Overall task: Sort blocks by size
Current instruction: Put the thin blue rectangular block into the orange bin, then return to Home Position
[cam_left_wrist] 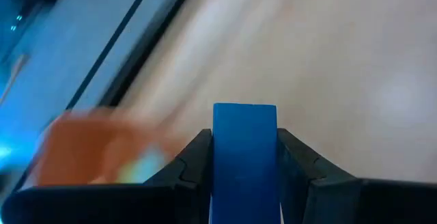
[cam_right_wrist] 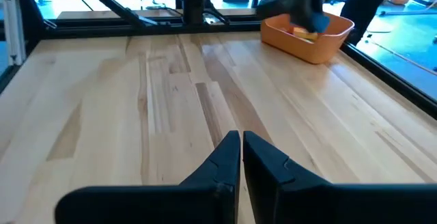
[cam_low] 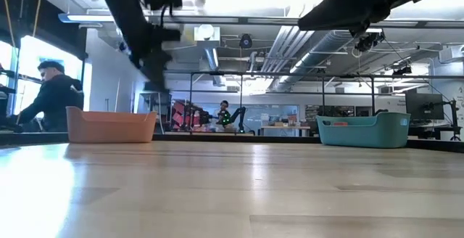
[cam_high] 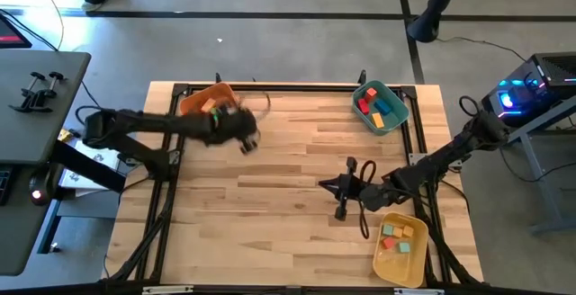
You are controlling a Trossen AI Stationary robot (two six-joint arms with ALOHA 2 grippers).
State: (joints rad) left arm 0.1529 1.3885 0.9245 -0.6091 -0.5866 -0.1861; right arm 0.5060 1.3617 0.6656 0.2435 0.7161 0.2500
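Observation:
My left gripper [cam_high: 246, 140] is near the orange bin [cam_high: 205, 102] at the far left and is shut on a blue block [cam_left_wrist: 244, 149]. It is blurred in the high view. The right wrist view shows it with the blue block [cam_right_wrist: 317, 22] by the orange bin [cam_right_wrist: 307, 38]. My right gripper [cam_high: 324, 184] is shut and empty, high over the table right of its middle; its fingers [cam_right_wrist: 241, 145] point toward the table's left. Coloured blocks lie in the orange bin, in the teal bin [cam_high: 396, 97] and in the yellow bin [cam_high: 396, 263]. My left gripper pinches the blue block between its two fingers, which lie on two opposite sides [cam_left_wrist: 216, 157] of it. The block's end [cam_left_wrist: 244, 118] sticks out past the fingertips. The block is lifted clear of the table.
The teal bin stands at the far right and the yellow bin at the near right corner. The orange bin [cam_low: 110, 125] and the teal bin [cam_low: 362, 130] show at the table's far edge in the low view. A black frame runs along the table's edges. A person sits beyond the table on the left.

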